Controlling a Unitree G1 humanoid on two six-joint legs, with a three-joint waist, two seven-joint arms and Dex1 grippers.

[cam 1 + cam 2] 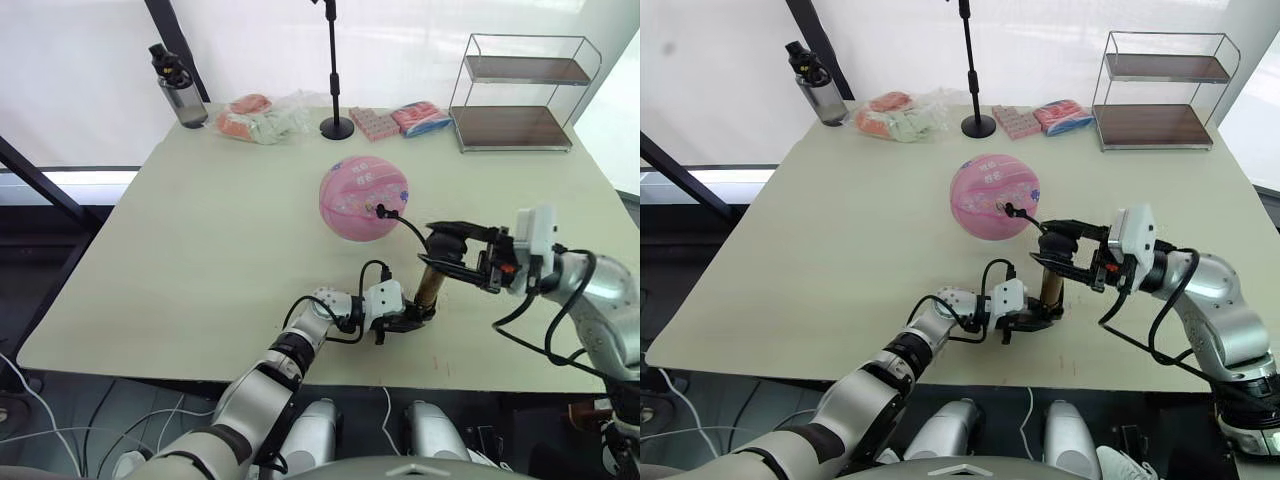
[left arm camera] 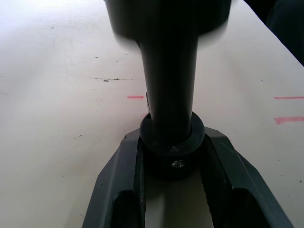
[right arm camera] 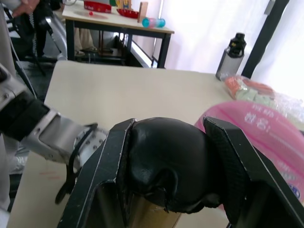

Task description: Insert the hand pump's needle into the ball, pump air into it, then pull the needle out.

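The hand pump (image 1: 432, 284) stands upright near the worktop's (image 1: 200, 260) front edge, at about 5 o'clock from the ball (image 1: 364, 199). Its gold barrel rises from a black base cap that rests on the worktop. The thin black hose (image 1: 404, 222) arcs from the pump's top to the ball, where the black fitting of the needle (image 1: 381, 210) sits against the ball's near face; the metal pin itself cannot be made out.

Left gripper (image 1: 412, 318): narrow, its two fingers clamped on either side of the pump's base cap, as the left wrist view confirms. Right gripper (image 1: 440, 244): closed around the black rounded knob (image 3: 167, 164) at the pump's top, one finger on each side of it.

The ball lies near the worktop's middle, apart from the other items.

Back of the worktop, from the ball:
- 12 o'clock: black stand (image 1: 334, 70) with round foot.
- 10 o'clock: clear bag of packets (image 1: 262, 118); further out, a dark water bottle (image 1: 179, 88).
- 1 o'clock: pink wrapped packets (image 1: 400, 119).
- 2 o'clock: two-tier wire shelf (image 1: 520, 92).
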